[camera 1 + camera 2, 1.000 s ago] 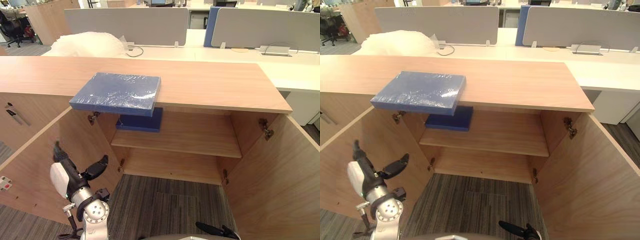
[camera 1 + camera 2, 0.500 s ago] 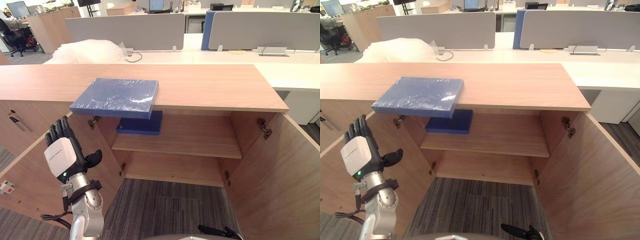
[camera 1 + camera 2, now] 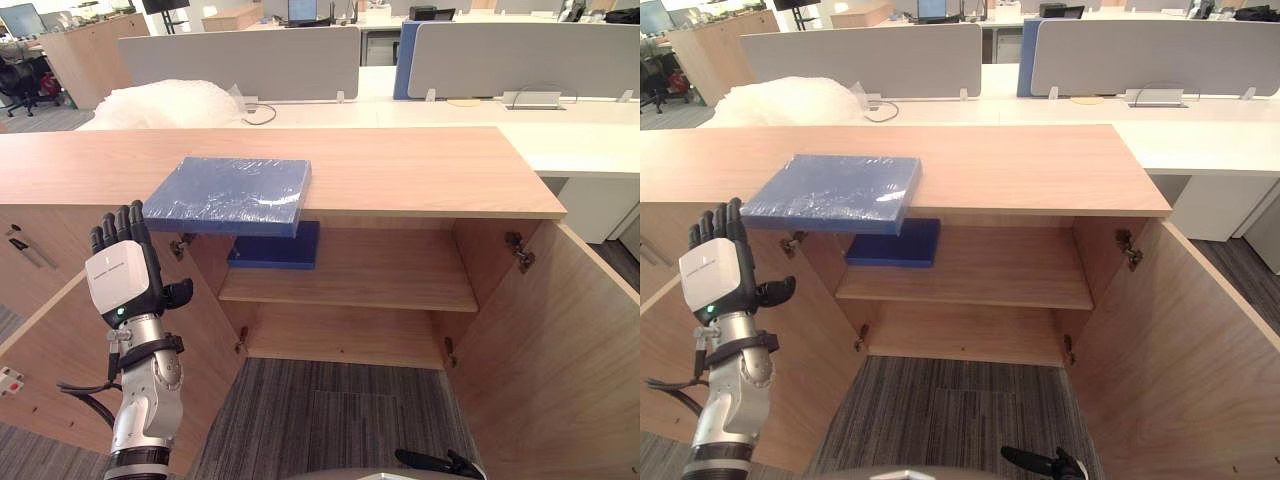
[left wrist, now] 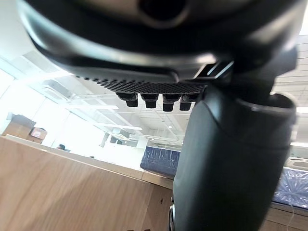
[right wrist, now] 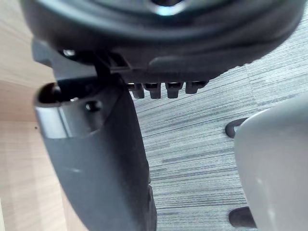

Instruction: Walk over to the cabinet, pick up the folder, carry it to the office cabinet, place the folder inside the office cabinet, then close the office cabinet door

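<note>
Left hand (image 3: 122, 282), fingers straight and apart, raised left of the wrapped blue folder (image 3: 228, 193) overhanging the cabinet top (image 3: 420, 165); right hand (image 3: 432, 461) low, fingers relaxed.

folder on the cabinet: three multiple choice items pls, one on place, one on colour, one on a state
1. Where does the wrapped folder lie? A on the cabinet top, overhanging its front edge; B on the lower shelf; C on the floor.
2. What colour is it? A red; B blue; C green.
3. How is the left robot hand? A shut on the folder; B open; C curled into a fist.
1A: it juts past the top's edge. 2B: blue under clear wrap. 3B: its fingers are straight, holding nothing.
</note>
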### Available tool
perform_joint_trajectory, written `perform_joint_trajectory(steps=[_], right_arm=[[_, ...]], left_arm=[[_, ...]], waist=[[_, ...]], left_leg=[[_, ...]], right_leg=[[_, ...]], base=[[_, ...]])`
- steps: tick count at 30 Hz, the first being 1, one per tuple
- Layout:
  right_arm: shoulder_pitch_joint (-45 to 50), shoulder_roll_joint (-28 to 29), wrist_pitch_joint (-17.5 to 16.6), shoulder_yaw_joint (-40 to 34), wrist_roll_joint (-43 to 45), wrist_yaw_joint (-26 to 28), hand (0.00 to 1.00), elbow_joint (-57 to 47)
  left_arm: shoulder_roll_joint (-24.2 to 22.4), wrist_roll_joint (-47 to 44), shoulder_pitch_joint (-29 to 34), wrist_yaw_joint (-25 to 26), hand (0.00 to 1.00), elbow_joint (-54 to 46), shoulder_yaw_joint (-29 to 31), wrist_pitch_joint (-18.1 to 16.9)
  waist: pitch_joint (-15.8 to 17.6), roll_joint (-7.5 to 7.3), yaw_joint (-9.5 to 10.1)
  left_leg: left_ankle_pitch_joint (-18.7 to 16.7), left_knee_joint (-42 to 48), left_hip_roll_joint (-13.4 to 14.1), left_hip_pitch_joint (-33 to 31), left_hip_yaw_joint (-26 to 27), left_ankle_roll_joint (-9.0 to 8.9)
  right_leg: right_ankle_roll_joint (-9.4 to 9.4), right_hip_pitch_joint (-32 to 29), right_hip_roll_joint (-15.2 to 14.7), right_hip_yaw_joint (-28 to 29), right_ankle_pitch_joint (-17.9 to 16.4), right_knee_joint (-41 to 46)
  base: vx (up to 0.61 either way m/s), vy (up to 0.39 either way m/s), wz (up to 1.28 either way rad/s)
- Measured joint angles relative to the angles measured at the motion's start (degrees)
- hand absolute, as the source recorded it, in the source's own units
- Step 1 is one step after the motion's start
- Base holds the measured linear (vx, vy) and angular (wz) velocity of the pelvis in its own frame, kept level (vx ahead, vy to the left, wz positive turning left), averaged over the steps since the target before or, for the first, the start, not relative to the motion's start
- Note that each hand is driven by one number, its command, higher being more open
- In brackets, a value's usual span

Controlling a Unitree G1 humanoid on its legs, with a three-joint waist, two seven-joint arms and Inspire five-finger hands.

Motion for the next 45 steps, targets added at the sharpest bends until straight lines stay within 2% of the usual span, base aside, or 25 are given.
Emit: perform_joint_trajectory(steps=[5,16,21,28,38,39,45], right_arm=[[0.0,-0.2,-0.1,-0.3,0.0,0.0,1.0,0.0],[0.1,-0.6,-0.1,-2.2,-0.4,0.0,1.0,0.2],[0.3,-1.1,-0.1,-2.2,-0.4,0.0,1.0,0.4],[1.0,-2.0,-0.1,-2.1,-0.4,0.0,1.0,0.4],[2.3,-2.4,0.0,-2.0,-0.3,0.0,1.0,1.3],[2.3,-2.4,0.0,-2.0,-0.3,0.0,1.0,1.4],[3.4,-2.3,0.0,-2.1,-0.2,-0.1,1.0,1.6]], left_arm=[[3.2,1.5,-1.4,0.0,1.0,0.3,-0.7,-0.9],[4.5,2.2,-3.4,-0.1,1.0,1.7,-1.4,-1.6],[8.4,2.2,-6.6,-0.8,1.0,4.5,-5.2,-2.7],[10.7,2.0,-13.0,-2.1,1.0,11.9,-9.7,-4.0],[14.6,1.2,-21.1,-3.9,1.0,21.2,-17.0,-6.3],[14.8,1.1,-21.4,-3.9,0.0,21.9,-17.1,-6.6],[15.2,0.8,-26.6,-4.0,0.0,28.1,-21.0,-6.6]], waist=[[-0.1,0.39,-0.05],[0.0,0.64,0.0],[0.0,0.54,-0.02],[0.0,0.4,-0.51],[0.0,0.15,-2.78],[0.0,0.15,-2.95],[0.3,-0.25,-3.68]], left_leg=[[0.0,0.0,-0.1,0.0,0.0,0.02],[0.0,0.0,0.0,0.0,-0.1,0.02],[0.0,0.0,0.0,0.0,-0.1,0.02],[0.0,0.0,0.0,0.0,-0.1,0.02],[0.0,0.0,0.0,0.1,0.0,0.03],[0.0,0.0,0.0,0.1,0.0,0.03],[0.0,0.0,0.0,0.3,0.3,0.03]], right_leg=[[0.01,0.1,0.0,0.2,0.0,-0.4],[-0.13,0.2,0.1,0.3,0.1,-0.6],[-0.14,0.1,0.1,0.4,0.0,-0.5],[-0.15,0.1,0.1,0.5,0.0,-0.6],[-0.19,0.0,0.1,0.8,0.1,-0.5],[-0.19,0.0,0.1,0.9,0.1,-0.5],[-0.19,-0.1,0.1,1.2,0.1,-0.3]], base=[[-0.02,0.006,0.0],[0.0,0.0,0.0],[-0.01,0.002,0.0],[0.0,0.0,0.0],[0.0,0.0,0.0],[0.0,0.0,-0.05],[0.0,0.0,-0.01]])
